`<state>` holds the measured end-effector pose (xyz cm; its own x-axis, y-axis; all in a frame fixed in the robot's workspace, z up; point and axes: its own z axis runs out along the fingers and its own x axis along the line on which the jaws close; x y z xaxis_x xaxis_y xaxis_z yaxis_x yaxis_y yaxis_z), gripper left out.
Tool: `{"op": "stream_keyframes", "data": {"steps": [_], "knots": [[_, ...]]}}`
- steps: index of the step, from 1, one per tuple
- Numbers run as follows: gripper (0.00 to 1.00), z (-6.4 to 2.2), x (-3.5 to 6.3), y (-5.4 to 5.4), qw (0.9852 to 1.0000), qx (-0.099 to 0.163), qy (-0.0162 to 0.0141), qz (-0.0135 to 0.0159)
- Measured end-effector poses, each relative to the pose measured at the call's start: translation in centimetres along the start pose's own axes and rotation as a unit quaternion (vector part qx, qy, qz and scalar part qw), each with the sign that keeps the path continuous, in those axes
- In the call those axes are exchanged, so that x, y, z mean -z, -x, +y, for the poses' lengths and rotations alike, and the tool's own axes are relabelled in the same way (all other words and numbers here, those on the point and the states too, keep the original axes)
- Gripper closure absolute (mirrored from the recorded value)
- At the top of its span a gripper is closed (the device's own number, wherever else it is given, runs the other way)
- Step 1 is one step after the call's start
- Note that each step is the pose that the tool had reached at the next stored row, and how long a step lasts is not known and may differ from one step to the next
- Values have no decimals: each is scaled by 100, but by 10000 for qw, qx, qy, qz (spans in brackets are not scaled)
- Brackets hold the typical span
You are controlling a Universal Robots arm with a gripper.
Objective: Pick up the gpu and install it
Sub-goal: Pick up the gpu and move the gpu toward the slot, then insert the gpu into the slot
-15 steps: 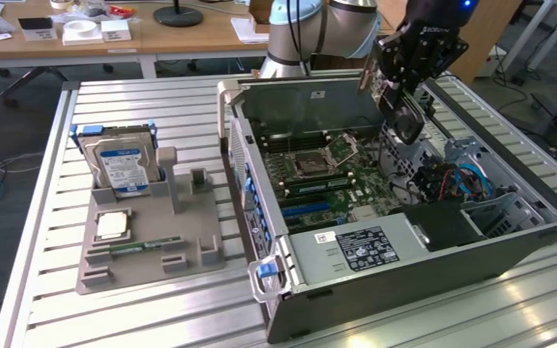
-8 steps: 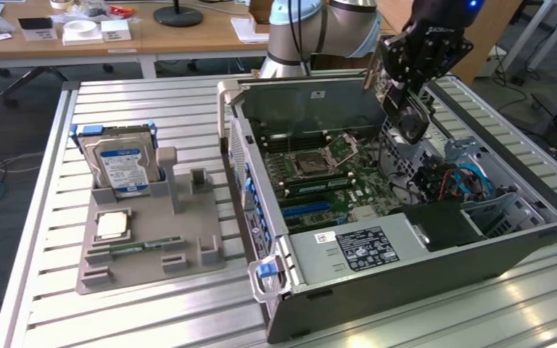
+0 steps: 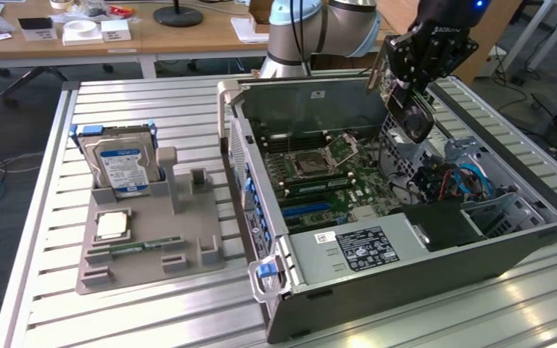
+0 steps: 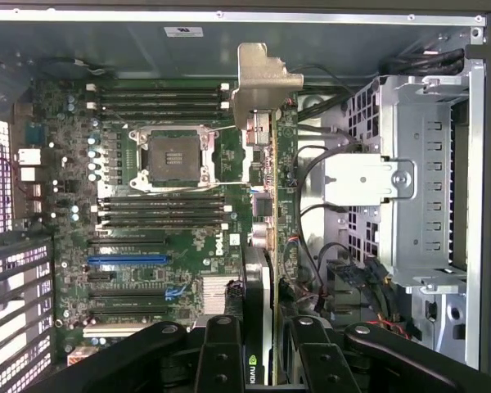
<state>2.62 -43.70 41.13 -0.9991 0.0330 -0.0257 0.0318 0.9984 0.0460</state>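
Note:
My gripper (image 3: 406, 81) hangs over the back right part of the open computer case (image 3: 289, 290), shut on the gpu (image 3: 412, 116). The card hangs on edge from the black fingers (image 3: 434, 47), its round fan facing the exterior view's right, its lower end below the case's rim. In the wrist view the gpu (image 4: 262, 213) appears edge-on between my gripper (image 4: 259, 332) fingers (image 4: 221, 356). Its silvery bracket (image 4: 262, 86) points away from the wrist. It hovers above the motherboard (image 4: 188, 270), beside the processor socket (image 4: 170, 155) and off to one side of the blue slot (image 4: 127, 259).
A grey holder tray (image 3: 153, 270) on the exterior view's left carries a hard drive (image 3: 119, 161), a processor chip (image 3: 112, 226) and a memory stick (image 3: 138, 246). Inside the case are a drive cage (image 4: 417, 180), cables (image 3: 463, 181) and the power supply (image 3: 356, 250). A cluttered desk (image 3: 162, 36) stands behind.

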Motion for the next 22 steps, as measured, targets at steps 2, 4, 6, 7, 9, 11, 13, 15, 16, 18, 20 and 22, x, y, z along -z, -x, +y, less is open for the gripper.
{"op": "stream_keyframes", "data": {"steps": [2, 4, 6, 7, 9, 11, 13, 15, 16, 18, 20, 22], "knots": [[73, 0, 0, 0, 10000, 0, 0, 0], [73, 4, 0, 1, 10000, 1, 0, 0], [73, 22, -1, 6, 10000, 1, 0, 0], [73, 32, -2, 10, 10000, 1, 0, 0], [73, 47, -3, 24, 10000, 0, 0, 0], [73, 62, -5, 37, 10000, 1, 0, 0], [73, 78, -8, 49, 10000, 1, -1, 0], [73, 80, -8, 57, 10000, 0, 0, 0], [73, 81, -8, 57, 10000, 1, 0, 0], [73, 81, -8, 57, 10000, 1, 0, 0], [73, 81, -8, 57, 10000, 0, 0, 0], [73, 81, -8, 57, 10000, 0, 0, 0]]}}
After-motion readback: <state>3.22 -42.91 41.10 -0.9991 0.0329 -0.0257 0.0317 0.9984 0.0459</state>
